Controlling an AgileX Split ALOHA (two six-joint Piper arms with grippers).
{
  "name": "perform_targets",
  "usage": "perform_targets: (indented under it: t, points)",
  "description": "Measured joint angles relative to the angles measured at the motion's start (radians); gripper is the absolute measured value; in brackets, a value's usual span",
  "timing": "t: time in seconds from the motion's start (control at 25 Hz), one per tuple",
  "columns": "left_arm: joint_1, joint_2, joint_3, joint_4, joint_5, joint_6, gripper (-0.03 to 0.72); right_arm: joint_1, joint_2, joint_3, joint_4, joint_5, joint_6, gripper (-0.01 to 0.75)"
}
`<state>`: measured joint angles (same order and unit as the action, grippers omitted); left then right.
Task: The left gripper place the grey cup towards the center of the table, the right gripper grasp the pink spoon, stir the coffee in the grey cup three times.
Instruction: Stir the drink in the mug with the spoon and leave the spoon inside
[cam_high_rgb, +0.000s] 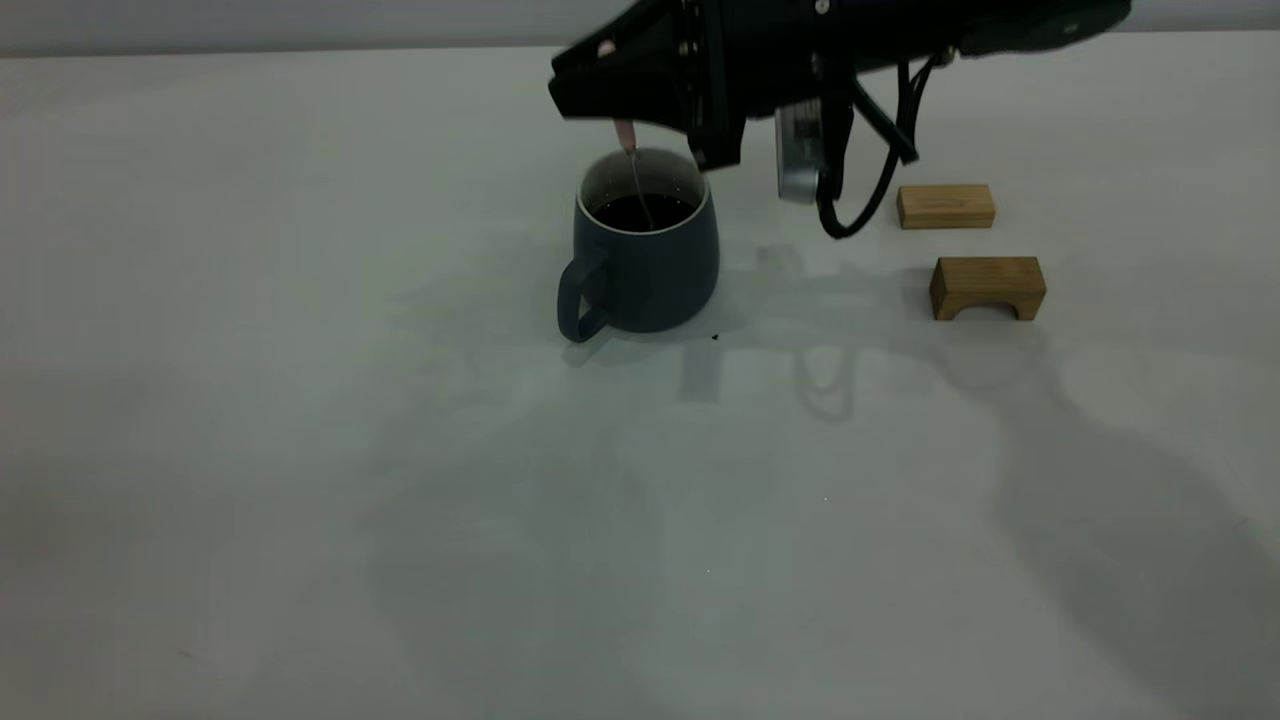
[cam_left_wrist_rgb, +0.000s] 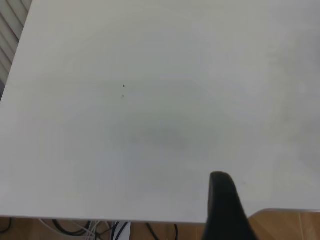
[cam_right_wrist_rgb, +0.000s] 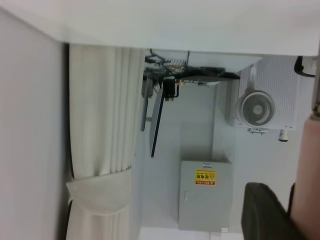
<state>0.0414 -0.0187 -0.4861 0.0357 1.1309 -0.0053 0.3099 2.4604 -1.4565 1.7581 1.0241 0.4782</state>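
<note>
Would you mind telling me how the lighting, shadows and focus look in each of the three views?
Exterior view: dim, greyish light; broad soft shadows of the arm spread across the table in front of the grey cup and the wooden blocks. Left wrist view: bright, washed-out tabletop, with one blurred dark finger at the edge. Right wrist view: soft focus throughout, the near finger most blurred.

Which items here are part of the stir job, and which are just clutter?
In use: grey cup, coffee, pink spoon held by the right gripper and dipped into the cup.
Lying about: flat wooden block, arched wooden block, both on the table.
</note>
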Motion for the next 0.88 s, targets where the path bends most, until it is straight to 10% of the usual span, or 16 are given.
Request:
perform_targets:
  t: [0.88]
  points:
    - [0.0, 0.0, 0.0, 0.0, 0.0, 0.0, 0.53, -0.005, 0.055, -0.115, -0.026, 0.02, -0.02, 0.119]
